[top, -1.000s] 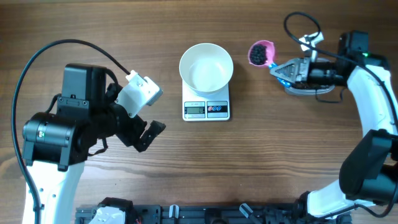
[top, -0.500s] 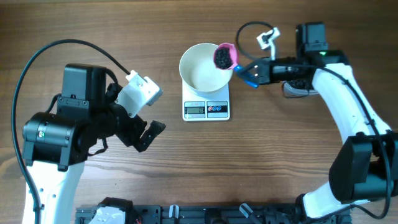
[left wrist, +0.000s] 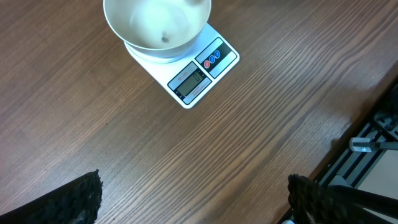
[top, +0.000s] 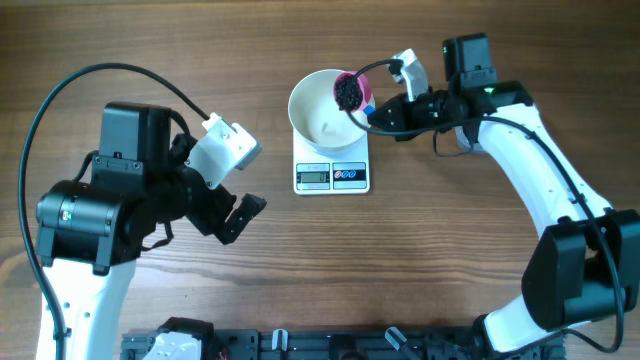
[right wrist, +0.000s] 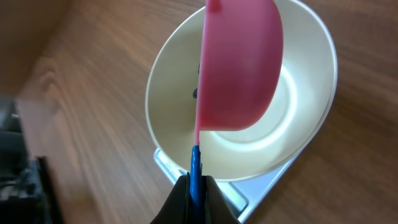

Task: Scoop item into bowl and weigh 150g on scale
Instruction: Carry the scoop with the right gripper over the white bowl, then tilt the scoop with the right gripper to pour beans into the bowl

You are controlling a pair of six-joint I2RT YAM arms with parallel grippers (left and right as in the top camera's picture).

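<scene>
Right now the jaws of my right gripper (right wrist: pixel 193 186) pinch the blue handle (right wrist: pixel 195 163) of the pink scoop (right wrist: pixel 239 68), tipped sideways over the white bowl (top: pixel 315 125) on the scale (top: pixel 332 165), with the black beans (top: pixel 348 93) mostly in its cup. I judge this the pouring step: next I roll the wrist further so the beans drop inside the rim, then check the display (top: pixel 313 177). My left gripper (top: pixel 240 212) hangs well apart, jaws spread, empty.
</scene>
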